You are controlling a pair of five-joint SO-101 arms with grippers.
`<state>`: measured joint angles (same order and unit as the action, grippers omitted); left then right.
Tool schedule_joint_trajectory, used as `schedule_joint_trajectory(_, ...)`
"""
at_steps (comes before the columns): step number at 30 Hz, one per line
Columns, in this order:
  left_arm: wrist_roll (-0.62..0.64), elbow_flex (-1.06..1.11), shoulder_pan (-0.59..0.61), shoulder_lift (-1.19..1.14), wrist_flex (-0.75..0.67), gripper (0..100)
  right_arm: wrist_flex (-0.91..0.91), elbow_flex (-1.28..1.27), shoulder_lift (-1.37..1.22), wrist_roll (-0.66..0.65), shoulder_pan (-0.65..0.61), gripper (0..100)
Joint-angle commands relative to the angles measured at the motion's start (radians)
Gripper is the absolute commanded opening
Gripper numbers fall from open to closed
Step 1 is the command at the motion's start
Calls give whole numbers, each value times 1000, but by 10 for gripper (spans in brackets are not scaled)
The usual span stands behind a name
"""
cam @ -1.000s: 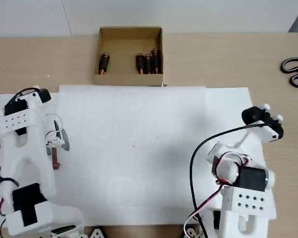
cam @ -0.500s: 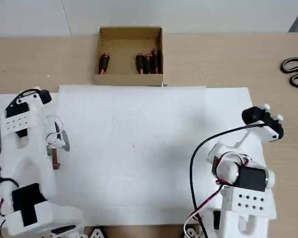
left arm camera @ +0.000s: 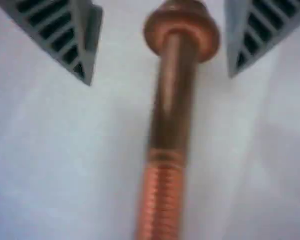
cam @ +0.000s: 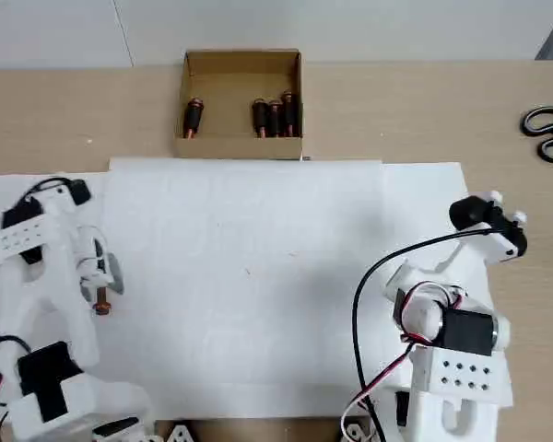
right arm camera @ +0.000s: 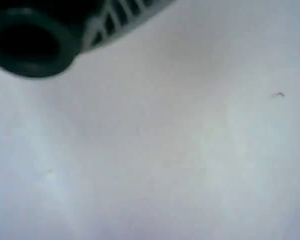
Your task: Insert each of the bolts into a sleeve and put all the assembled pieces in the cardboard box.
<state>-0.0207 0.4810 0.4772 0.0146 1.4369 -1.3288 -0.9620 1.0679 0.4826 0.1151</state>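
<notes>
The left gripper is wide open, its grey ribbed fingers on either side of the copper threaded bolt (touching neither), which lies on the white sheets. The right gripper is closed on a black tubular sleeve. Assembled pieces lie in the brown cardboard box.

A light wooden desk meets a white wall along its far edge. Overlapping white sheets cover its near half, and black scissors lie at its right edge.
</notes>
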Motion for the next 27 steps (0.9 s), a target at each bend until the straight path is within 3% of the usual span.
schedule_joint_trajectory(1,-2,44,-23,5,-60,170,21,5,8,-8,2,2)
schedule_joint_trajectory(5,-2,102,-23,5,-123,142,18,5,13,-9,2,2)
schedule_joint_trajectory(10,-2,108,-23,5,-141,5,21,5,13,-9,2,2)
schedule_joint_trajectory(15,6,104,-23,15,-133,6,21,5,8,-9,2,2)
schedule_joint_trajectory(17,68,102,-28,17,-130,6,21,5,8,-9,2,2)
schedule_joint_trajectory(20,164,67,-29,17,-81,6,21,5,8,-9,2,2)
schedule_joint_trajectory(27,181,-148,-95,17,144,6,22,5,7,-9,2,2)
